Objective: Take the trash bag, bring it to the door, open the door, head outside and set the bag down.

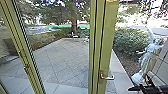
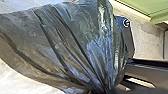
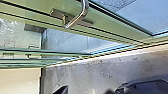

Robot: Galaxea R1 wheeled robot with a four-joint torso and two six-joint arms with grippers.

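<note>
The trash bag [image 2: 75, 42] is at the left gripper [image 2: 106, 90]. It is dark, shiny and a bit see-through, with lots of long creases. The creases all come together in one tight bunch, and the left gripper is closed on that bunch. Light grey ground [image 2: 147, 37] is behind the bag. The right gripper [image 1: 133, 88] is black and sits low on the robot's right side, apart from the door handle [image 1: 107, 78]. I cannot tell how far open it is. The handle is shiny metal and is on a green door frame [image 1: 108, 45]. Another green post [image 1: 23, 57] leans at the robot's left, with glass between the two. Past the glass is a yard [image 1: 60, 60] with big square stones. A tree [image 1: 74, 18] stands at the far end. On the right there is a big green bush [image 1: 131, 40], and a white statue [image 1: 148, 58] stands beside it.
</note>
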